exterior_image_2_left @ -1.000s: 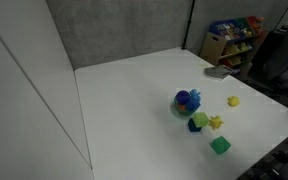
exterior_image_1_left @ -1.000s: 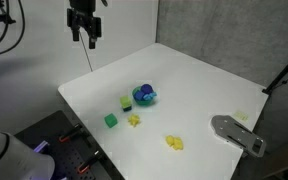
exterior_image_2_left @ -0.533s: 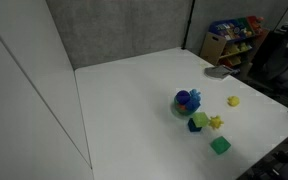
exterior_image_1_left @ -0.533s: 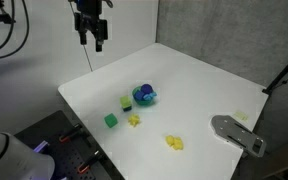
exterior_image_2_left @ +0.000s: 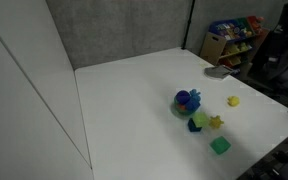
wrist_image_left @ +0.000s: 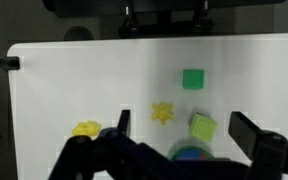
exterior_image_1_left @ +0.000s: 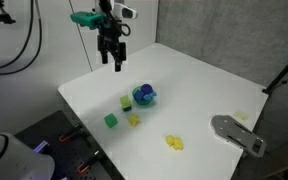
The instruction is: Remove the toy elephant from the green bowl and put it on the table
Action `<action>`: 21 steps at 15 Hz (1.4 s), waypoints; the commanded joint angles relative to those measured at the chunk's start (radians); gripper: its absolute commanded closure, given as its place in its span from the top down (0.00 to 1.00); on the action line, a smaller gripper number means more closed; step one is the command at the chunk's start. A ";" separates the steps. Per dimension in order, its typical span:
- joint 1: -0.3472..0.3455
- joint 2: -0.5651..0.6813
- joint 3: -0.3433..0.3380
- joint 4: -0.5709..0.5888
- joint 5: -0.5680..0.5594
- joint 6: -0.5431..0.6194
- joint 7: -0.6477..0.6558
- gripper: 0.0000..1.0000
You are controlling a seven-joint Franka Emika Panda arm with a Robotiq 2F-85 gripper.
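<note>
— Moved since a second ago: fingers (exterior_image_1_left: 117, 62), carried from the upper left toward the top middle of the frame, and lower. Hanging above the tabletop (exterior_image_1_left: 199, 80) in an exterior view.

— Clenched or released?

— Released. Spread wide in the wrist view, with one of the fingers (wrist_image_left: 249, 135) at lower right and its partner left of centre; grasping nothing.

— Touching anything?

— No; clear of every toy.

— Where to look for the toy elephant (exterior_image_1_left: 145, 93)?

— Inside the green bowl (exterior_image_1_left: 140, 101), near the frame's centre in both exterior views. Unmoved since the earlier frames. In the wrist view, cut off by the bottom edge between the fingers, blurred into a blue-green patch.

— And around it?

— Just beside the bowl, toward lower left, a pale green block (exterior_image_1_left: 125, 102). Further down and left, a green cube (exterior_image_1_left: 111, 120) and a yellow toy (exterior_image_1_left: 134, 120) side by side. Toward lower right, well apart, a second yellow toy (exterior_image_1_left: 173, 143). At the tabletop's right edge, a flat grey object (exterior_image_1_left: 236, 133).
</note>
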 commanded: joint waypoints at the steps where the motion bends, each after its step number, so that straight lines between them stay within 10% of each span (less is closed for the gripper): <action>1: -0.009 0.028 -0.003 -0.047 -0.052 0.139 0.054 1.00; 21: -0.041 0.233 -0.064 -0.041 -0.118 0.426 0.375 1.00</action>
